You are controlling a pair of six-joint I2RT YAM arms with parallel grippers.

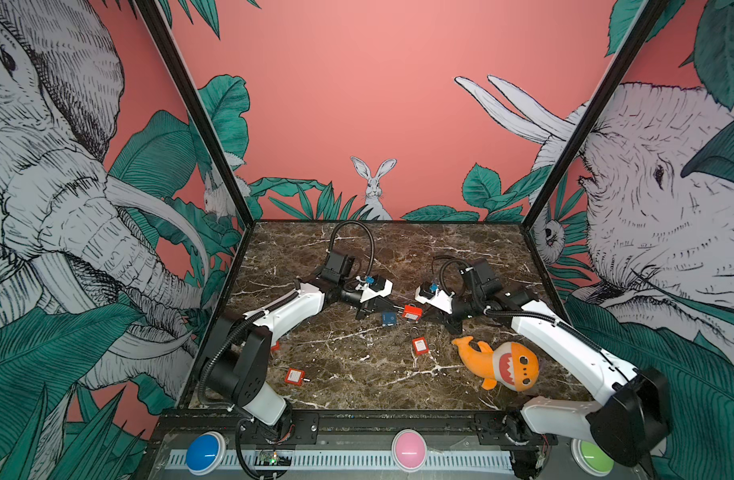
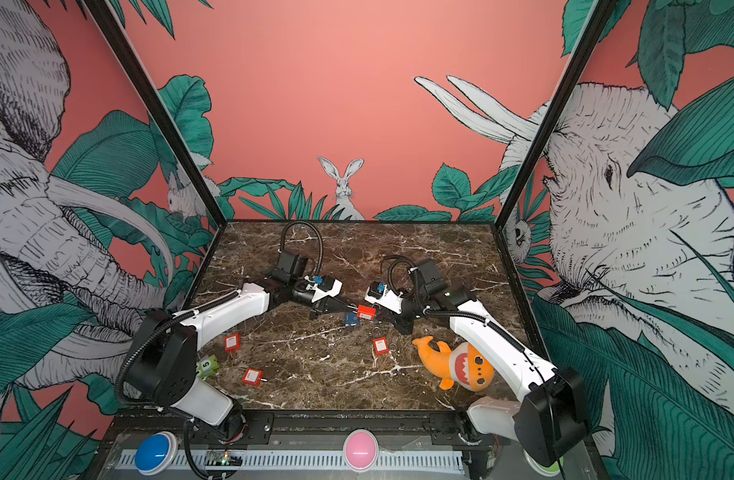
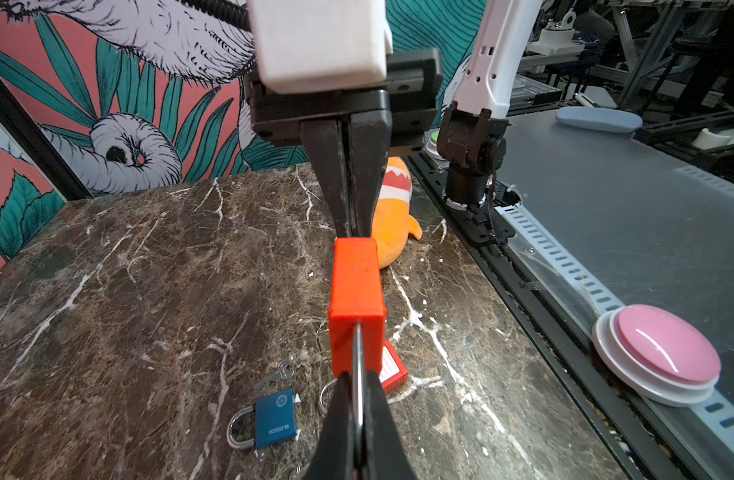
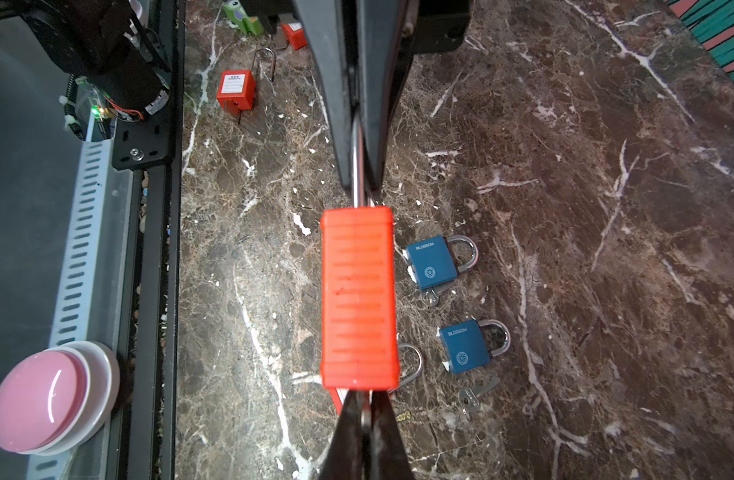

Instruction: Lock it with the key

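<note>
The red padlock (image 4: pixel 359 299) hangs clear of the marble surface (image 1: pixel 357 374), held roughly level between the two claws at the centre of both top views. The left claw (image 3: pixel 359 395) is clamped on the lock's thin metal shackle (image 4: pixel 358 178), which runs straight out of one end of the ribbed red body. The right claw (image 4: pixel 363 405) has its fingers pressed together at the opposite end of the body, with the tips against the end face. Whether a key sits between them cannot be made out. On the surface beneath the held lock lies a blue padlock (image 4: pixel 431 262). A second blue padlock (image 4: pixel 465 347) lies near it, with a loose key (image 4: pixel 475 395) just beside that one. In a top view a spare red lock (image 1: pixel 419 345) lies just below the centre of the frame. Another red lock (image 1: pixel 294 376) sits toward the lower left, near the left arm's base. An orange plush shark (image 1: pixel 498 363) lies at the lower right of the surface, beside the right arm. A green block (image 2: pixel 207 366) rests at the left edge, against the left arm's shoulder. A pink button (image 1: pixel 408 449) sits on the ledge at the bottom centre of the frame.
</note>
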